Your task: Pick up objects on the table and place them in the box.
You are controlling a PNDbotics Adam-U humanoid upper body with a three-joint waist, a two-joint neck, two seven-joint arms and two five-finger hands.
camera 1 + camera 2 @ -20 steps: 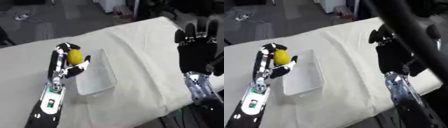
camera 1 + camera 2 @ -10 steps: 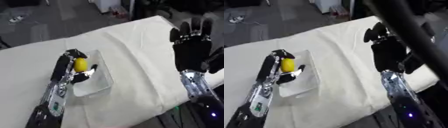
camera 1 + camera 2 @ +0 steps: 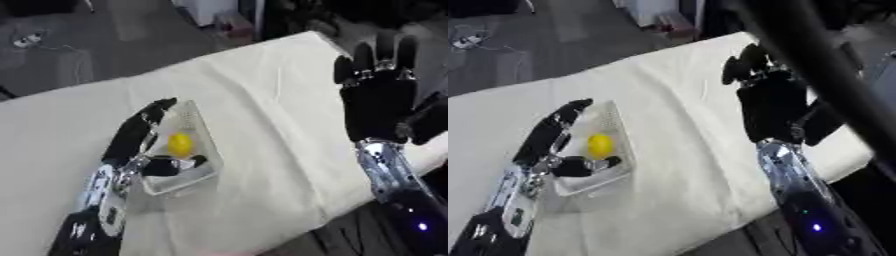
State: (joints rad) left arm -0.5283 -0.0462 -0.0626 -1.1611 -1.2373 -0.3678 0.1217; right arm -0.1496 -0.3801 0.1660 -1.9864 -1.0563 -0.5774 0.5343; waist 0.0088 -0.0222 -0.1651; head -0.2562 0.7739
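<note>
Left eye view: lemon (image 3: 180, 143) in box (image 3: 199, 131), beside left hand (image 3: 138, 135) fingers (image 3: 156, 111).

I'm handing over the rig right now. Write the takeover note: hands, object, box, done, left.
Left hand: open over the box, fingers extended, thumb low inside it, holding nothing.
Right hand: raised open at the right, fingers up, idle.
Yellow object: lying inside the clear box, free of the fingers.
Table: white cloth; no other loose objects visible on it.
Done: the yellow object is in the box.
Left: lift the left hand out and clear; check for objects outside the view.
</note>
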